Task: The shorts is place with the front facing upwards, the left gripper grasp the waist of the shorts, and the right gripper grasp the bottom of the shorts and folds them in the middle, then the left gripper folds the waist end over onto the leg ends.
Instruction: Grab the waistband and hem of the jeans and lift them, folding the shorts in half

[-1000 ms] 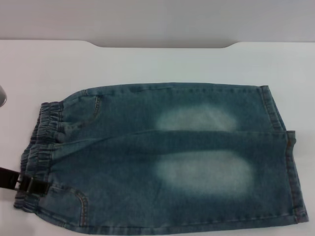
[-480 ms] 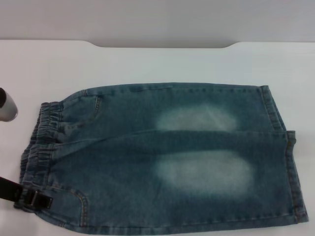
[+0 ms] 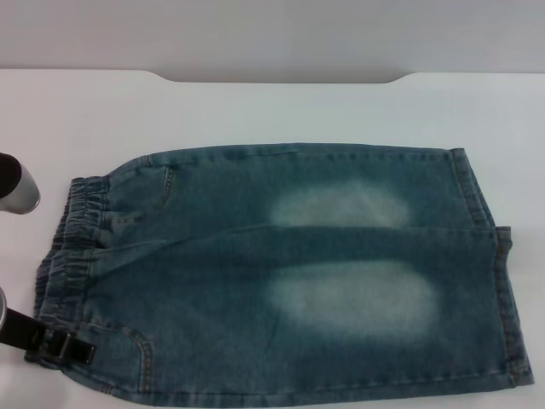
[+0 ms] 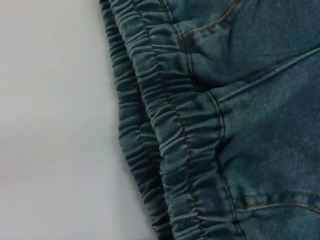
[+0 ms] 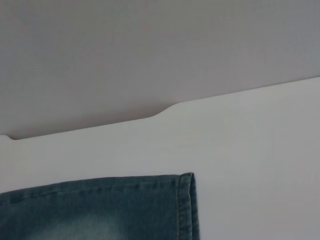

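The blue denim shorts lie flat on the white table, front up, showing two pale faded patches. The gathered waist is at the left and the hemmed leg ends at the right. My left gripper, a black claw, sits over the near corner of the waist at the lower left. Its wrist view is filled by the waistband and bare table beside it. The right gripper is out of view; its wrist view catches only the far leg end corner.
A silver and black rounded part of the left arm pokes in at the left edge, beside the waist. The table's far edge has a shallow recess. White table surface surrounds the shorts on the far and left sides.
The left gripper has slid along the waist toward the near corner of the shorts. The silver arm part has come farther into view at the left. The shorts lie as before.
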{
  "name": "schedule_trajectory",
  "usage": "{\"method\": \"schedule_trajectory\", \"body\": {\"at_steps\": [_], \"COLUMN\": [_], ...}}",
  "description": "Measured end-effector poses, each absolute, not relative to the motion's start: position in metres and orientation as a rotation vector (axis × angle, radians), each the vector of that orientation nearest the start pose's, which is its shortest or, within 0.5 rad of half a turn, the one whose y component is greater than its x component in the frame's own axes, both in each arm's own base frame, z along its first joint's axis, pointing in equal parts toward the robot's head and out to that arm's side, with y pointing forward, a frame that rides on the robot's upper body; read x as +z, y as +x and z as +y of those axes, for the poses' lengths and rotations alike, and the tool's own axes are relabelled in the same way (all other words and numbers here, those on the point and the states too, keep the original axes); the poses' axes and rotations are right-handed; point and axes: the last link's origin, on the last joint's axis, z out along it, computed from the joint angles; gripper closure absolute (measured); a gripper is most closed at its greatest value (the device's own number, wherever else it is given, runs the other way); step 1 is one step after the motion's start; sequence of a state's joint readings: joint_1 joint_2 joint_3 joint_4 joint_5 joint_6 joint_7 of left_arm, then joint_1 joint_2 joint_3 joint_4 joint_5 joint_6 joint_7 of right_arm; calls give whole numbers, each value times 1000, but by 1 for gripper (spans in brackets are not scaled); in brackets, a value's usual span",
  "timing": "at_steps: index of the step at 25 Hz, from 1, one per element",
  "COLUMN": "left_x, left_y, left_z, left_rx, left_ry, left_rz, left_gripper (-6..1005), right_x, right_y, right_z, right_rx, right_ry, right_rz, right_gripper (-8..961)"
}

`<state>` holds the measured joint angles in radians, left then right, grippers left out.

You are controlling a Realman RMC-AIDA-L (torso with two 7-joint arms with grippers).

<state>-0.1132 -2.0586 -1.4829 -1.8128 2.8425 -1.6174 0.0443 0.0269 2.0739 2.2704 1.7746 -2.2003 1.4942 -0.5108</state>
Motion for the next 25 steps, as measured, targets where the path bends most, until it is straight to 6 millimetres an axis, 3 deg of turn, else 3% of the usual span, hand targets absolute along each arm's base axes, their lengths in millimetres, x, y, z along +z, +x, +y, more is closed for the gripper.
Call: {"method": "schedule_trajectory", "body": {"at_steps": [4, 13, 25], "left_x": [21, 16, 15], "left_y": [-246, -253, -246], "left_z": [254, 253, 256], "left_rx": [625, 673, 662], "left_ry": [-2045, -2049, -2069], "left_rz": [-1374, -1397, -1369], "left_gripper": [165, 333, 507], "right_x": [152, 154, 153], "right_y": [280, 277, 273], "right_z": [260, 260, 258], "right_rx": [280, 282, 270], "right_ry": [-1922, -1931, -1949], "right_rz": [1382, 1370, 1376], "right_gripper": [302, 303, 303]}}
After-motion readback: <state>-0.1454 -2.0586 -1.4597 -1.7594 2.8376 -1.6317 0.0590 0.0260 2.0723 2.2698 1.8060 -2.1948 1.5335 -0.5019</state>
